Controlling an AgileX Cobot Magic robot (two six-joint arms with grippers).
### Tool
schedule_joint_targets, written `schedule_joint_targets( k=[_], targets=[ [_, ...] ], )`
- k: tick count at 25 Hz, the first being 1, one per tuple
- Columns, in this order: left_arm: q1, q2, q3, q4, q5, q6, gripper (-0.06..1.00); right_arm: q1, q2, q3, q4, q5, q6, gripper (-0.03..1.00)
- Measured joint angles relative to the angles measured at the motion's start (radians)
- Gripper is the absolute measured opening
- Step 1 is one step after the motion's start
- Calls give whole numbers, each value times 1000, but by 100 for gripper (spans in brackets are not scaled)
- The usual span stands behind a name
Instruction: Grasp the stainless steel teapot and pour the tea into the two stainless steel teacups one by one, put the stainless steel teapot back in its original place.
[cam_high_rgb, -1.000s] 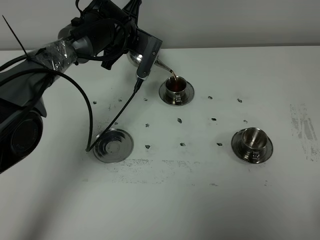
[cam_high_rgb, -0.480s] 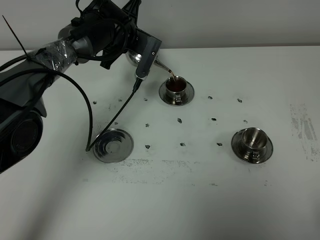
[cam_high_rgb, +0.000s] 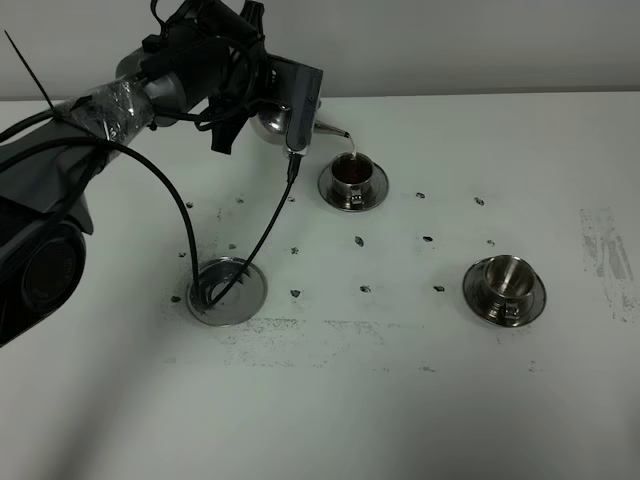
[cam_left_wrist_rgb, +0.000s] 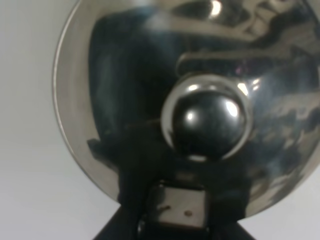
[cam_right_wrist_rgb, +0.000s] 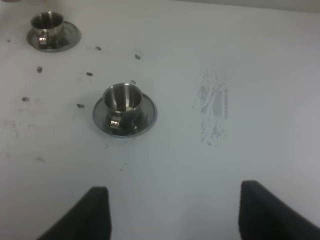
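change: the left arm's wrist has turned since half a second ago; the teapot (cam_high_rgb: 268, 120) spout sits more level, and the cable (cam_high_rgb: 270, 215) now lies over the tray (cam_high_rgb: 252, 283) where before it ended at the tray's edge
hidden, teapot: in the high view the arm and its camera block cover most of the body; only a bit of shiny side and the spout show
hidden, handle: not visible in any view
hidden, left gripper (cam_left_wrist_rgb: 175, 222): only dark jaw parts at the frame edge of the left wrist view, cut off; not separable from the arm in the high view
left wrist view: filled by the lid (cam_left_wrist_rgb: 115, 90) and its round knob (cam_left_wrist_rgb: 207, 122), lid edge cut off, reflections blurry
left gripper state: closed, holding the teapot off the table (cam_high_rgb: 420, 400)
right gripper (cam_right_wrist_rgb: 175, 215): jaws wide apart, nothing between them; only the two dark tips show, and it is out of the high view
teapot place: in the air at the back left of the table, just left of the far cup (cam_high_rgb: 352, 172), well apart from the tray
teapot pointing: spout aims right at the far cup, tip over its rim; spout-to-body line runs left to right along the back edge
pour: thin stream from the spout tip into the far cup, dark tea inside
near cup (cam_high_rgb: 503, 277): on its saucer at front right, looks empty, well apart from the teapot
tray: bare on the front left, cable lying over it
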Motion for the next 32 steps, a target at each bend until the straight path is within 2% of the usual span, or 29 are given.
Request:
schedule_joint_targets(
  k=[6, 9, 13, 17, 23, 27, 32],
  targets=[
    [0, 0, 0, -58, 64, -136, 18, 0, 0, 0, 0, 0, 0, 56],
    [0, -5, 0, -120, 80, -175, 18, 0, 0, 0, 0, 0, 0, 56],
    [0, -41, 0, -241, 119, -218, 18, 0, 0, 1, 0, 0, 0, 56],
    [0, -94, 0, -321, 188, -325, 18, 0, 0, 2, 0, 0, 0, 56],
    [0, -147, -4, -327, 363, -654, 18, 0, 0, 1, 0, 0, 0, 56],
    [0, -148, -5, -332, 473, -733, 18, 0, 0, 1, 0, 0, 0, 56],
    [0, -132, -6, -334, 477, -817, 18, 0, 0, 1, 0, 0, 0, 56]
  ],
)
